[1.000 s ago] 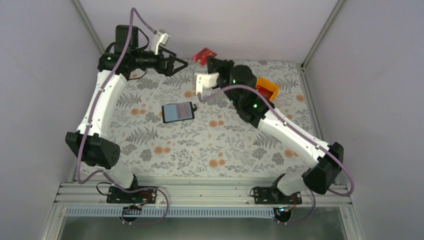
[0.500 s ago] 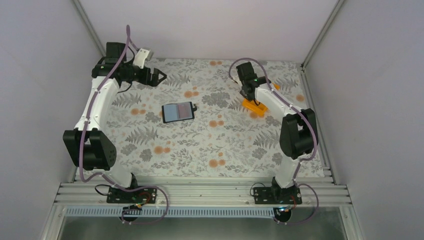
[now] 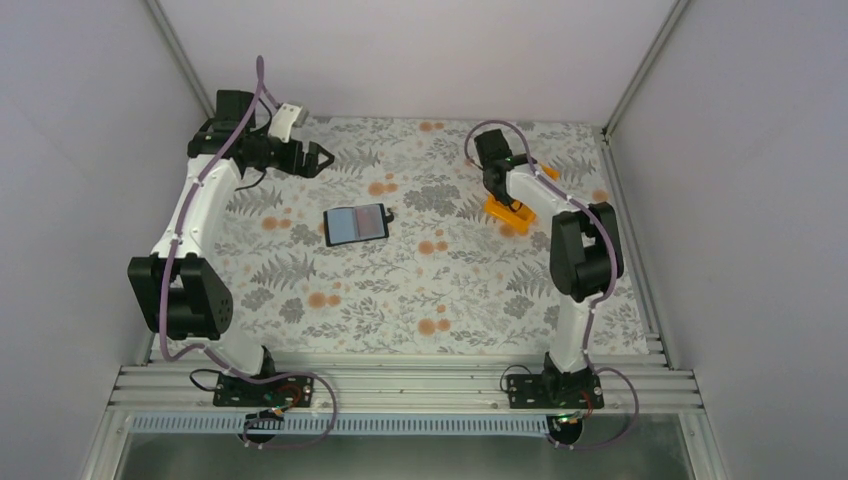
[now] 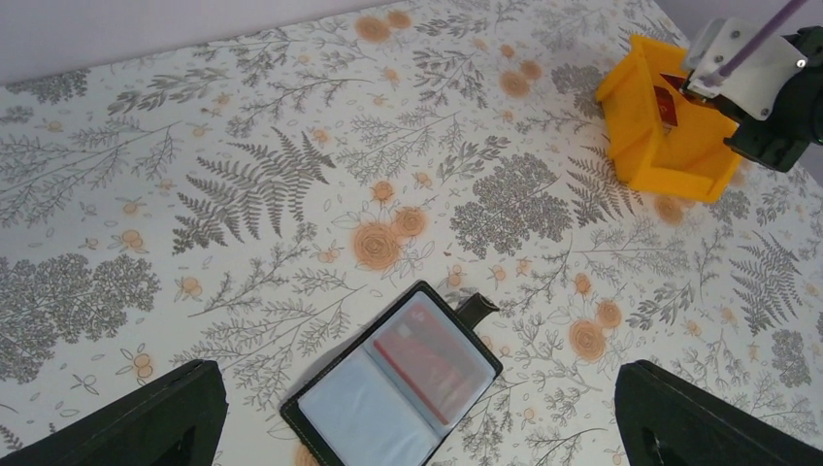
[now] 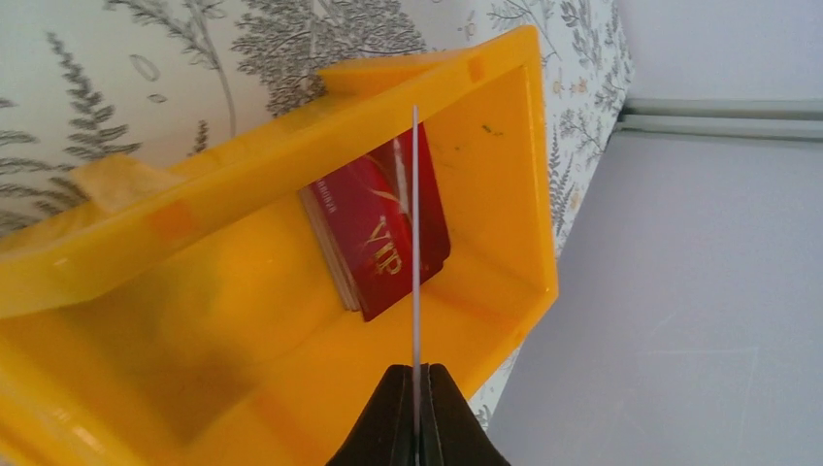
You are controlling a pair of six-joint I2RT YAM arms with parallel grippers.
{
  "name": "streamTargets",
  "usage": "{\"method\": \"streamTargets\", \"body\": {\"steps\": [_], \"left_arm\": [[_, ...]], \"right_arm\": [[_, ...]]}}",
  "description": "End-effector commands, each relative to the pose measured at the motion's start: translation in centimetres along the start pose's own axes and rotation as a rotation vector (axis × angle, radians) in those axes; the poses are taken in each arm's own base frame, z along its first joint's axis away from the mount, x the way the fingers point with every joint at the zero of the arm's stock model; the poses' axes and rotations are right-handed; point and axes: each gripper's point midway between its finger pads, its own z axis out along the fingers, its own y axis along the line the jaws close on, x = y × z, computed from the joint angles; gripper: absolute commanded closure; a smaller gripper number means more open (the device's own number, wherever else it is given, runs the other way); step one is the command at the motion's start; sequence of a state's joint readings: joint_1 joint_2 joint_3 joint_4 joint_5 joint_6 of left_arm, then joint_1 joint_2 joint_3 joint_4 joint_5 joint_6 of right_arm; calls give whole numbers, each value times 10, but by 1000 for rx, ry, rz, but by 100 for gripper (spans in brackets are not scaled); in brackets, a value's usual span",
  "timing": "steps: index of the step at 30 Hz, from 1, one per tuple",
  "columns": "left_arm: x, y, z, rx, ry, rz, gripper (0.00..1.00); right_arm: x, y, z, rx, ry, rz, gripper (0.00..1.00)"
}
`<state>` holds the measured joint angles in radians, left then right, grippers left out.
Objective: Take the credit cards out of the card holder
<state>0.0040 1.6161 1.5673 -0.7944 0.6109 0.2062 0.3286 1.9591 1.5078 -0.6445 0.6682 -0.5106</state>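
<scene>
**Card carried across to the bin**

The right pincer (image 5: 415, 373), raised over the far middle of the desk (image 3: 420, 290) a second ago, has been swung to the right and lowered over the orange bin (image 5: 243, 165), with the credit card (image 5: 415, 194) brought along clamped edge-on. The left pincer (image 3: 322, 156) has been drawn back leftward, away from the middle.

One card holder (image 4: 359, 413), one orange bin (image 4: 679, 165), at least three credit cards (image 5: 383, 248) — stacked ones uncountable

Bare tabletop (image 3: 400, 290) all round the card holder (image 3: 356, 223); orange bin (image 3: 505, 213) and right arm (image 3: 580, 250) well away at three o'clock.
</scene>
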Motion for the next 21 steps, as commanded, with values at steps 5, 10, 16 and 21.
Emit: {"method": "streamTargets", "body": {"steps": [5,10,16,21], "left_arm": [[-4,2,7,32,6,5,0],[-5,3,11,47,13,-4,0],[-3,4,12,47,18,-1,0],[-4,4,12,46,20,-2,0]], "right_arm": [[3,-22,24,78,71,-14,96],[5,-21,39,67,90,-24,96],[3,-25,57,96,98,-25,96],[6,-16,75,100,124,-53,93]]}}
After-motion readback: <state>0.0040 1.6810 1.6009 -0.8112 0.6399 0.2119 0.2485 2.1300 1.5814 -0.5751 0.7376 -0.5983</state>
